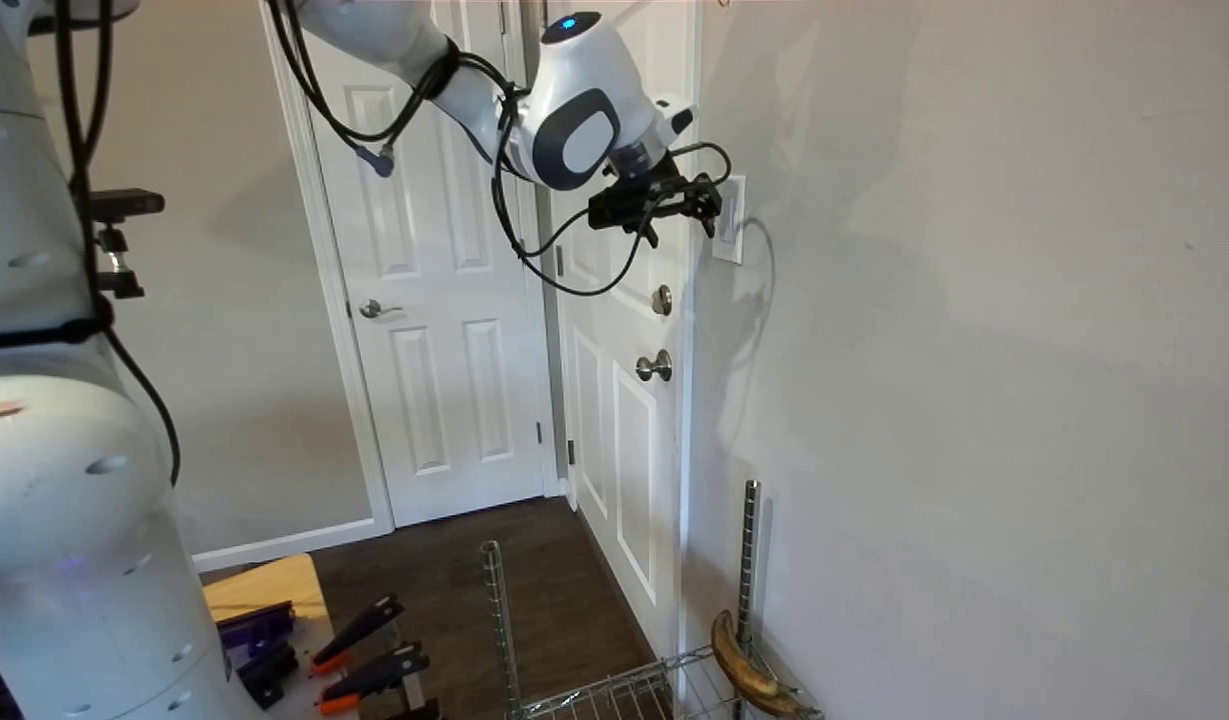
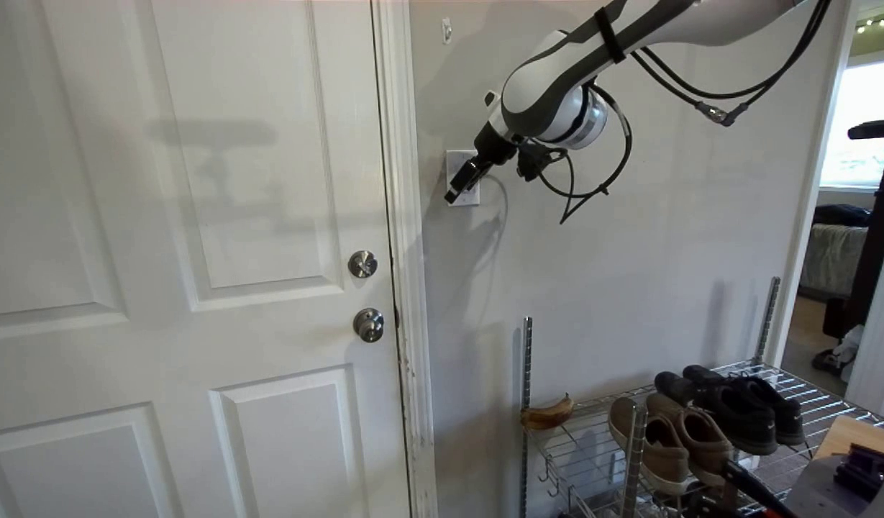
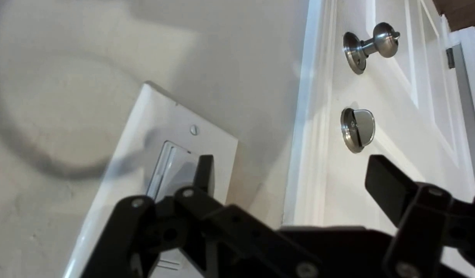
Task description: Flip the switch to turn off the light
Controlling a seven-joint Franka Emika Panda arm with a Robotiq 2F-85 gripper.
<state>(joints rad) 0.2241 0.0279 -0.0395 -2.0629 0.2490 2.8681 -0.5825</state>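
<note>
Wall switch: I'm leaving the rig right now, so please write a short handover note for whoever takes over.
End effector: open, fingers apart, nothing held.
Switch: in a white plate on the wall, beside the door frame. In the wrist view one finger hides part of it; I can't tell if they touch.
Done: the end effector is up at the plate. Whether the switch has been flipped can't be told.
Left: probably flip it with a fingertip, then confirm the light is off; no lamp is in view.
</note>
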